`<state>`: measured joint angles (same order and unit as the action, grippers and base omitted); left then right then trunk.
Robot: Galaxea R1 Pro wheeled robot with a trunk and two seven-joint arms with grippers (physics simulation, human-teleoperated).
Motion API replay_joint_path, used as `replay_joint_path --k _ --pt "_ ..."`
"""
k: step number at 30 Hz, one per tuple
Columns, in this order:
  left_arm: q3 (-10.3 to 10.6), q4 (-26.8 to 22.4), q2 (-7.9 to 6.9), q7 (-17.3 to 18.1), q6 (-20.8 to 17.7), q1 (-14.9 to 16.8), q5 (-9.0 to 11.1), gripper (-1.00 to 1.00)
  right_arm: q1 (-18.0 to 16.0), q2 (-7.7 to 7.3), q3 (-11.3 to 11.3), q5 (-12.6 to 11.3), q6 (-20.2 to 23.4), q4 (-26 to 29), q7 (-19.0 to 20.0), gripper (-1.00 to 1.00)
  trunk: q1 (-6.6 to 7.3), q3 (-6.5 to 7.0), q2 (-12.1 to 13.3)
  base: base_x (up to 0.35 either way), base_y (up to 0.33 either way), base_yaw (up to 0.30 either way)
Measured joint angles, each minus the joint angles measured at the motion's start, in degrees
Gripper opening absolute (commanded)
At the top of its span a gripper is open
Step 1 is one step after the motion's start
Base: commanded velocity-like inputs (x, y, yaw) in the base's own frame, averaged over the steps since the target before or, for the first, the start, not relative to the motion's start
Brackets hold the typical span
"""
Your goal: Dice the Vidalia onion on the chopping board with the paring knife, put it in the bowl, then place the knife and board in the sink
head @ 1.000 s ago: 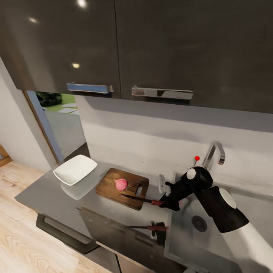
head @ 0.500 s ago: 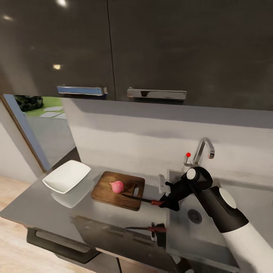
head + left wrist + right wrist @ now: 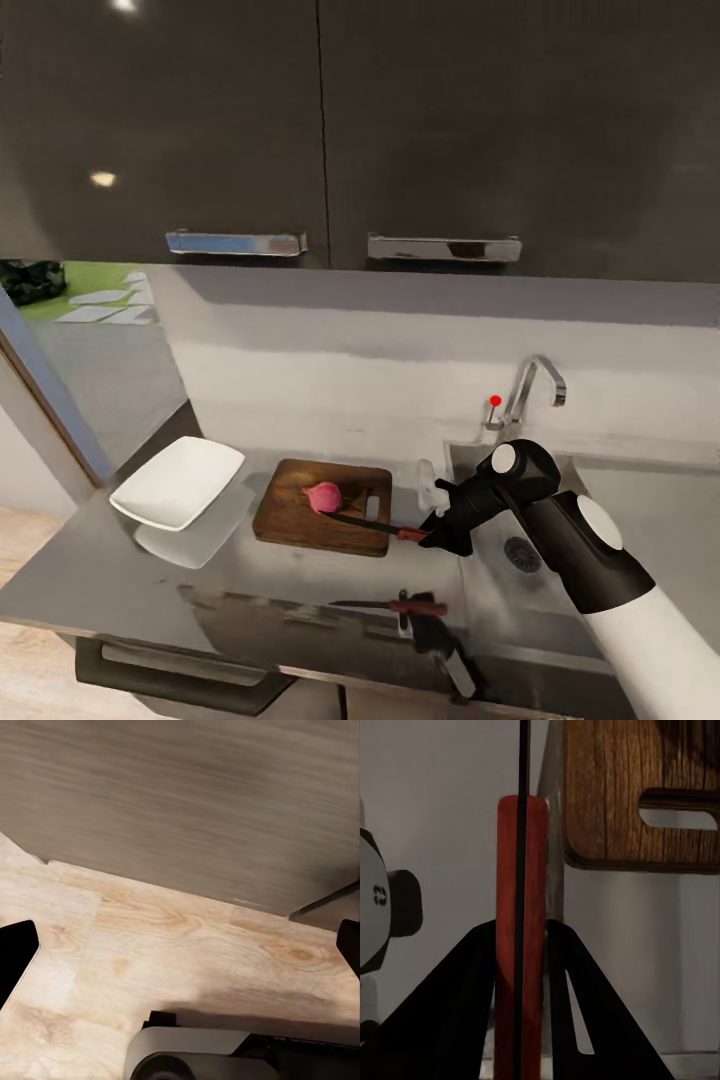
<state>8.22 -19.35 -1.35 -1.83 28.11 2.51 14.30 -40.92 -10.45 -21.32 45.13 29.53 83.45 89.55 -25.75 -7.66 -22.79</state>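
Note:
The pinkish-red Vidalia onion [image 3: 323,496] rests whole on the brown chopping board [image 3: 300,515], which lies on the glossy grey countertop [image 3: 120,585]. My right gripper [image 3: 432,530] is shut on the paring knife's red handle [image 3: 411,535]. It holds the knife level above the board's right end, with the dark blade tip just in front of the onion. In the right wrist view the handle [image 3: 520,870] sits between my dark fingers [image 3: 472,1012], with the board [image 3: 607,787] beyond. The white bowl [image 3: 178,482] stands left of the board. My left gripper [image 3: 180,949] hangs open over wooden floor.
The grey sink [image 3: 560,600] with its round drain [image 3: 521,553] lies right of the board, under my right arm. The chrome tap [image 3: 535,385] and red knob [image 3: 494,401] stand behind it. Dark wall cabinets [image 3: 400,130] hang overhead. A doorway opens at the left.
The whole view has shifted, so the camera has moved. The right gripper still holds the knife, and the blade tip now lies closer to the onion.

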Motion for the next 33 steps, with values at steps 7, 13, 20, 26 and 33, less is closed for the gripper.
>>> replay_joint_path --k 7,13,20,26,33 --pt "0.06 0.45 0.07 0.0 0.0 0.0 -0.25 1.0 0.0 0.0 0.02 0.0 0.0 -0.02 0.0 -1.0 0.0 0.15 0.0 0.0 0.28 -0.178" --pt "3.5 0.63 0.09 -0.1 0.0 0.0 -1.01 1.0 0.02 0.01 0.04 0.03 0.0 -0.01 0.02 -1.0 0.0 0.27 0.0 0.0 0.047 -0.174" --pt "4.61 0.78 0.0 -0.16 0.0 0.0 -1.05 1.0 -0.03 0.01 0.0 0.03 0.0 0.0 0.02 -1.0 0.0 0.42 0.0 0.0 0.002 -0.166" --pt "4.65 0.79 0.0 -0.16 0.0 0.0 -1.05 1.0 -0.02 0.78 0.0 0.03 0.0 0.02 0.02 -1.0 0.0 0.54 0.0 0.0 0.0 -0.158" --pt "4.66 0.75 0.0 -0.29 0.03 0.0 -1.03 1.0 -0.01 3.94 0.02 0.08 0.0 0.7 -0.13 -1.0 0.0 0.65 0.0 0.0 0.0 -0.097"
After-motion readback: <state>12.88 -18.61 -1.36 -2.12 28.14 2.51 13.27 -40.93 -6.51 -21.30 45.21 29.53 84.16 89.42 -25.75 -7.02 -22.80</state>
